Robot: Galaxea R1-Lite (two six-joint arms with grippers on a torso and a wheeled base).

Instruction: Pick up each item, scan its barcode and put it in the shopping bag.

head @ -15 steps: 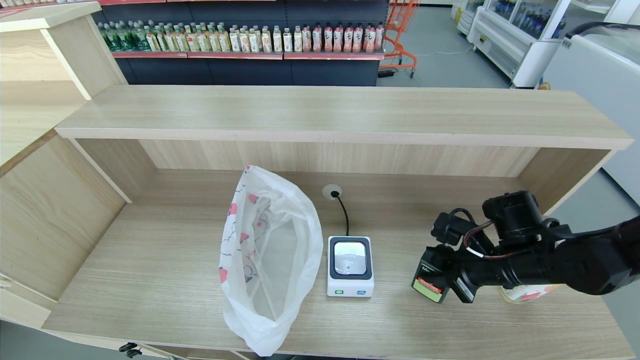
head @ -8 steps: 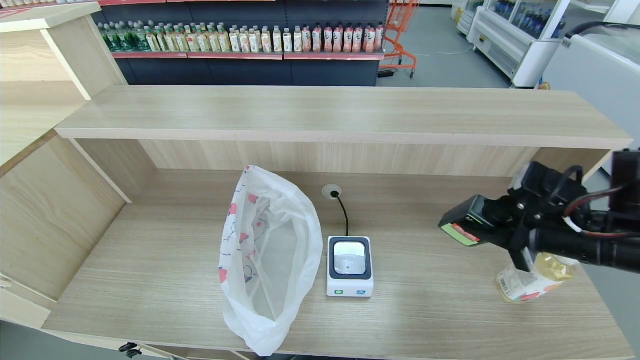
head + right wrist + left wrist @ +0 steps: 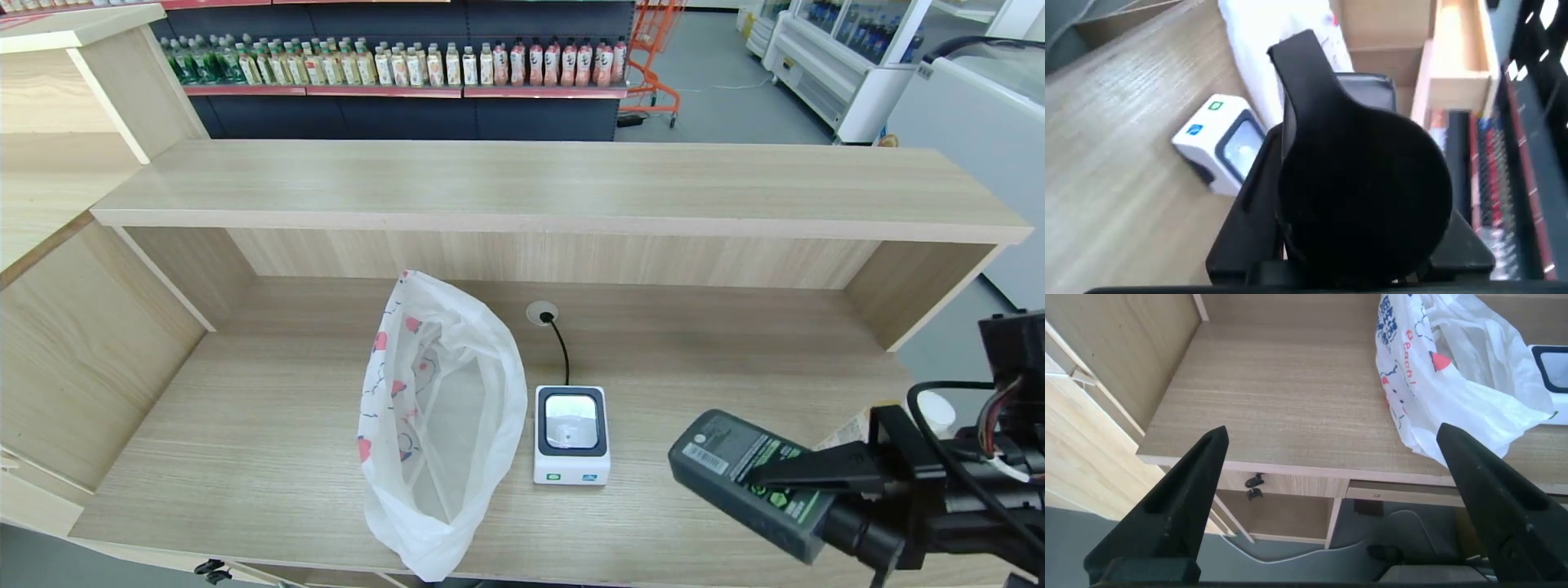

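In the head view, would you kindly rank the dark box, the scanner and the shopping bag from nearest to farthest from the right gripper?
1. The dark box, held in the right gripper.
2. The scanner, on the counter to the gripper's left.
3. The shopping bag, farther left, beyond the scanner.

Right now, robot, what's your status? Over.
Left gripper open, empty. Right gripper shut on dark box, barcode face up, right of scanner. Nothing between them.
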